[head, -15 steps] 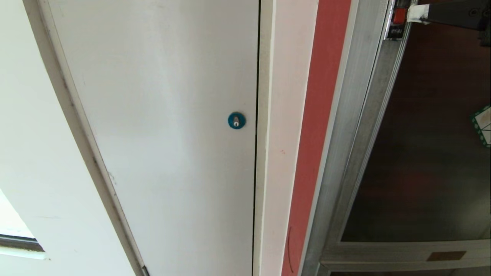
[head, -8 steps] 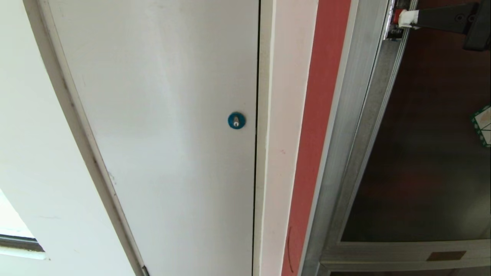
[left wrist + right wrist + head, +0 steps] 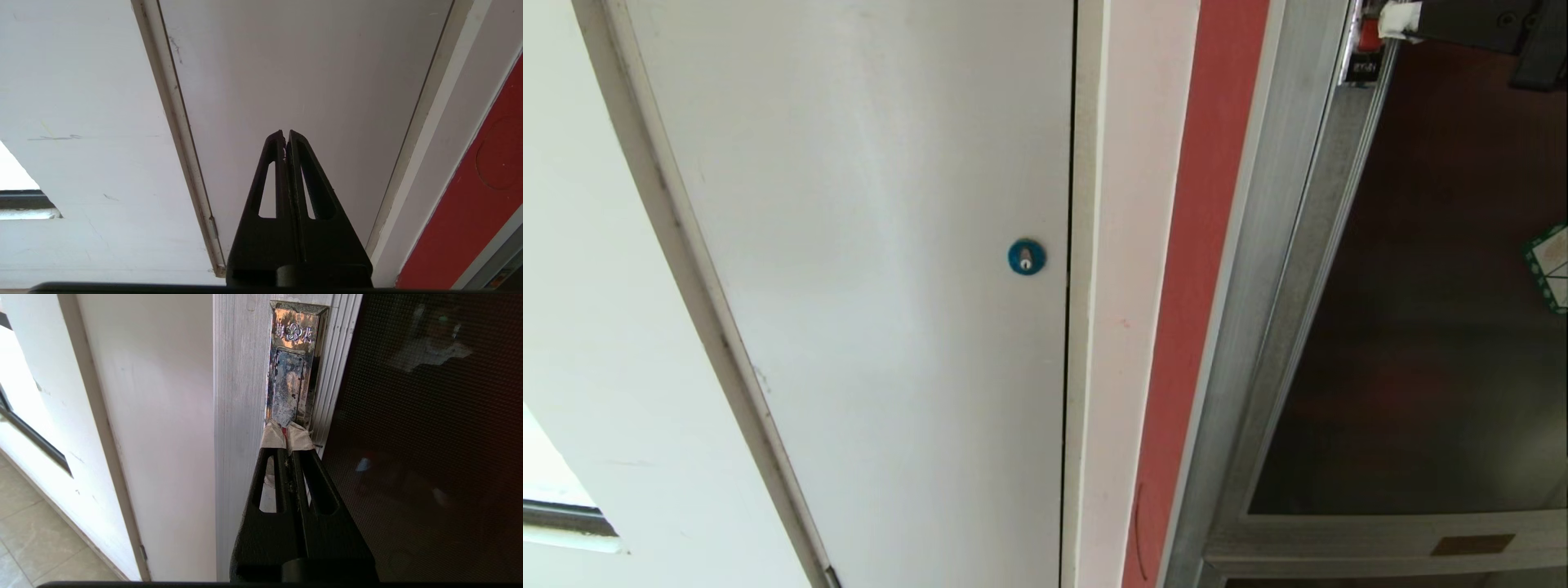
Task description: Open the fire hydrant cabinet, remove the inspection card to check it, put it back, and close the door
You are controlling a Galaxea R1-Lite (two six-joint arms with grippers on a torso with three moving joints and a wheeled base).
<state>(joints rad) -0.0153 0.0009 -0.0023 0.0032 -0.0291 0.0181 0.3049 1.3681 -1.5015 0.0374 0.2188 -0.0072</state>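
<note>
Latch work is where you are standing in the task: your right hand (image 3: 287, 435) is pressing its taped fingertips (image 3: 273, 437), closed together with nothing between them, against the small red latch (image 3: 1369, 37) at the lower end of the metal plate (image 3: 292, 367) on the door (image 3: 1437, 310). In the head view this is happening at the upper right corner of the frame. The dark glass door is lying flush in the silver frame of the fire hydrant cabinet (image 3: 1262, 269), so I judge that the opening step is only beginning. The inspection card is showing at the far right edge of the head view, behind the tinted glass. Your left hand (image 3: 286, 136) is hanging idle with its fingers pressed together, pointing at the plain white door (image 3: 866, 245) with the round blue lock (image 3: 1027, 256). Next you are likely needing to push or slide that latch until it releases, then hook the door edge and swing it outward.
</note>
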